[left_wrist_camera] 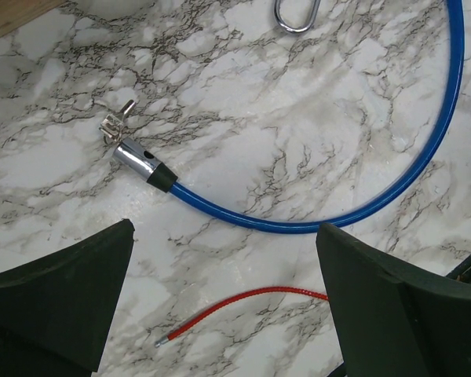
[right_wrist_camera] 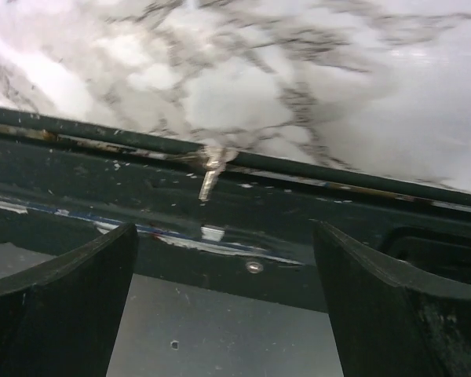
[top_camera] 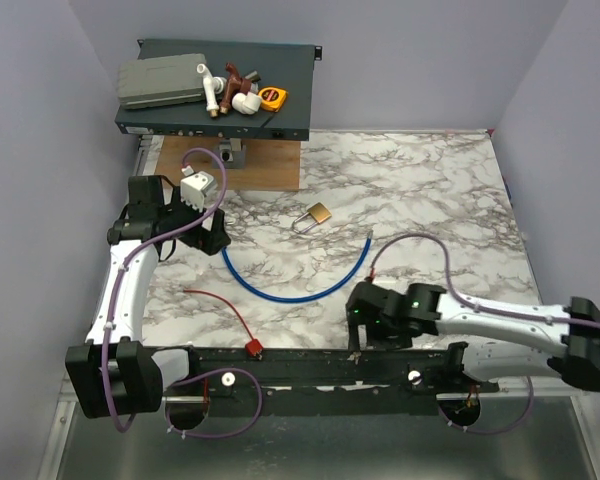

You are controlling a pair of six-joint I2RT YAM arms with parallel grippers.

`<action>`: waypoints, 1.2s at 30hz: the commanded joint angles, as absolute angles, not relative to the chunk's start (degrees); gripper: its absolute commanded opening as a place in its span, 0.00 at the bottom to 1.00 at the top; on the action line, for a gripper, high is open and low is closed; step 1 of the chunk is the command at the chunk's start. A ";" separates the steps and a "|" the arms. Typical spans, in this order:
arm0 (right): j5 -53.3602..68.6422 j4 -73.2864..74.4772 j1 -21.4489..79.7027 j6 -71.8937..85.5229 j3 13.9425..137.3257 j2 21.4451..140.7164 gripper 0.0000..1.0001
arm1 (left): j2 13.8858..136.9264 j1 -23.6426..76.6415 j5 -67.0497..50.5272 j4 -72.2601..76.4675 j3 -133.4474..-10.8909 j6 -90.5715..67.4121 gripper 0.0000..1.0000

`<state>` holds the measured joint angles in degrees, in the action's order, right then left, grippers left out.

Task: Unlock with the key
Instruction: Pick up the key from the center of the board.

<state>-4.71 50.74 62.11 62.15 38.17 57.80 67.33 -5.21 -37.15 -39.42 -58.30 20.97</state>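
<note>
On the black rail (right_wrist_camera: 361,216) at the table's near edge lies the key (right_wrist_camera: 209,171), tiny and probably light, stiff and slippery, so best pinched by its head. Its long axis crosses the rail, blade pointing away from the marble. The right gripper (right_wrist_camera: 224,236) hangs over it, spread wide and empty.
</note>
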 commanded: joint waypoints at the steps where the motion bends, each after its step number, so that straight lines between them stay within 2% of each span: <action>1: -12.84 51.89 70.79 65.22 46.42 70.81 0.93 | 66.27 -4.75 -38.67 -38.59 -57.21 21.10 0.98; 13: -6.29 41.44 71.26 66.33 39.87 73.11 0.73 | 66.61 -4.66 -37.93 -38.62 -57.04 21.80 0.98; 20: -6.72 38.82 71.19 66.01 38.33 73.92 0.72 | 66.62 -4.66 -37.36 -39.00 -57.19 21.97 0.98; 26: -9.31 37.40 71.19 64.28 39.11 77.03 0.64 | 66.26 -4.66 -36.66 -40.15 -58.09 22.45 0.98; 36: -9.99 36.05 71.04 65.74 36.86 77.61 0.59 | 66.44 -4.70 -36.83 -41.83 -59.63 22.89 0.98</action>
<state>-7.90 37.43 70.89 64.55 38.33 77.56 67.18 -4.84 -36.91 -40.36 -57.65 22.06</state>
